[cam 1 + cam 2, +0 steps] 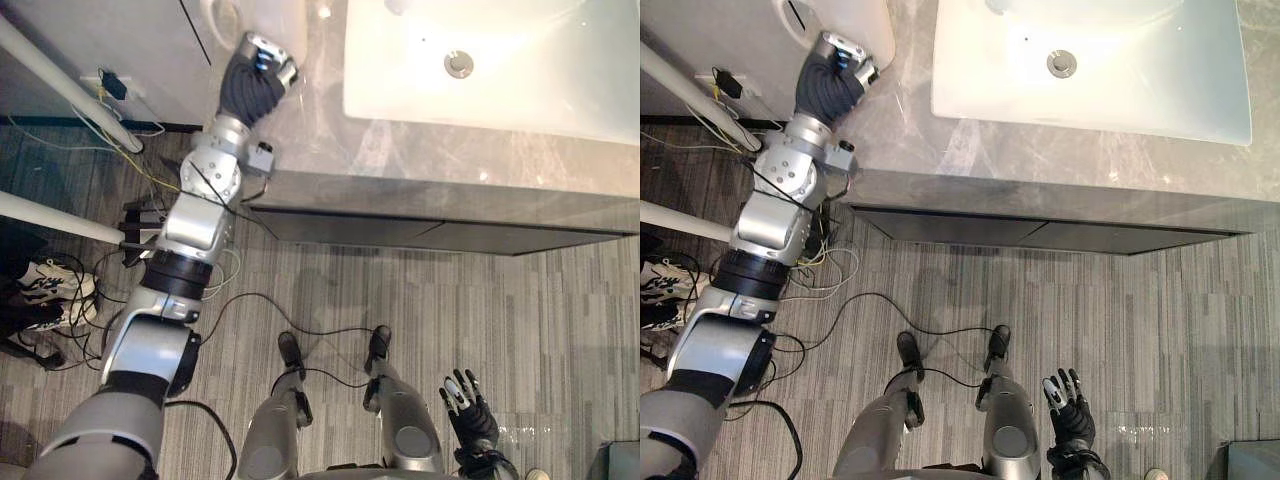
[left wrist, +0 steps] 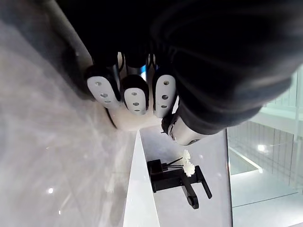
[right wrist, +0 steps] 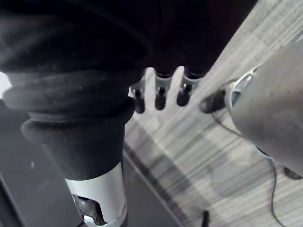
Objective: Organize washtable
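Note:
A grey marble washtable point(image 1: 420, 160) carries a white basin point(image 1: 520, 90) with a metal drain point(image 1: 459, 63). At the counter's far left end stands a white rounded container point(image 1: 855, 20). My left hand point(image 1: 258, 72) reaches up to it, its fingers point(image 2: 135, 92) curled into a fist at the container's near side point(image 2: 137, 122). A black faucet point(image 2: 177, 182) with small white flowers point(image 2: 188, 165) beside it stands farther along the counter. My right hand point(image 1: 468, 408) hangs low over the floor, away from the counter, with its fingers point(image 3: 160, 97) straight and nothing in them.
A dark drawer front point(image 1: 430, 235) runs under the counter edge. White pipes point(image 1: 60, 85) and loose wires point(image 1: 150, 170) lie at the left by the wall. Shoes point(image 1: 50, 280) sit on the striped floor point(image 1: 520, 320) at the far left.

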